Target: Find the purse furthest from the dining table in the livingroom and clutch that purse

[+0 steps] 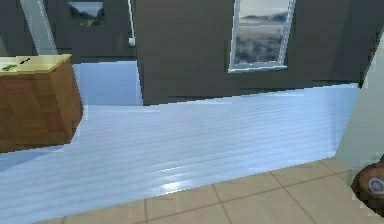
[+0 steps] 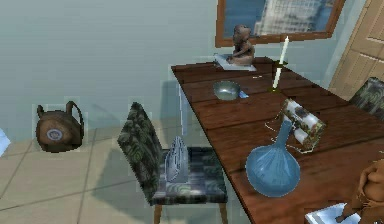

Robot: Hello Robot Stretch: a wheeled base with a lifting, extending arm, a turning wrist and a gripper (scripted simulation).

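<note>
A: Forward view: any legible lettering?
B: None. The small dark-framed picture (image 1: 87, 11) on the far wall and the tan wooden cabinet (image 1: 35, 100) at near left bear no readable marks.
A: Arm side view?
B: None. The brown-framed picture (image 2: 275, 20) at far right and the white sheet (image 2: 222, 63) on the long dark wooden table (image 2: 300, 125) are illegible.

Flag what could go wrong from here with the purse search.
The brown purse on the floor lies near the dining table, so it may well be the wrong one to take. The chair stands close beside the table; turning here could clip it. A knock to the table might topple the blue vase or candle.
</note>
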